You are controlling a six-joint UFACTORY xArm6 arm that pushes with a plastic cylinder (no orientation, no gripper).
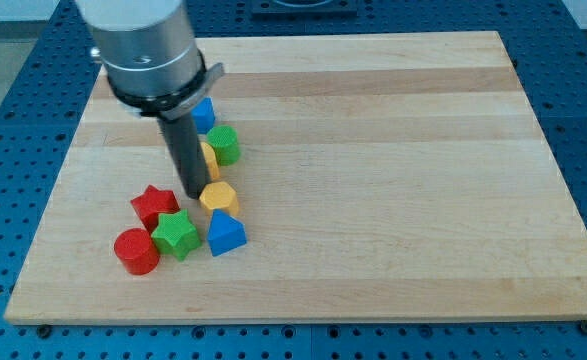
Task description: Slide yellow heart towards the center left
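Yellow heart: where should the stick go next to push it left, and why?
Probably around to the right side of the yellow heart first. My tip sits to its lower left, beside the yellow hexagon, so pushing from here would likely send the heart right, not left.

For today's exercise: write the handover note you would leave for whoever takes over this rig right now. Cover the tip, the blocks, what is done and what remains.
My tip: down on the wooden board, just to the view's left of the yellow hexagon; touching or not, cannot tell.
Yellow heart: partly hidden behind the rod, beside the green block, with a blue block above them.
Lower cluster: red star, red cylinder, green star, blue triangular block.
Done: nothing I can confirm.
Left: get to the heart's right side and push it towards the centre left, probably steering clear of the red star.
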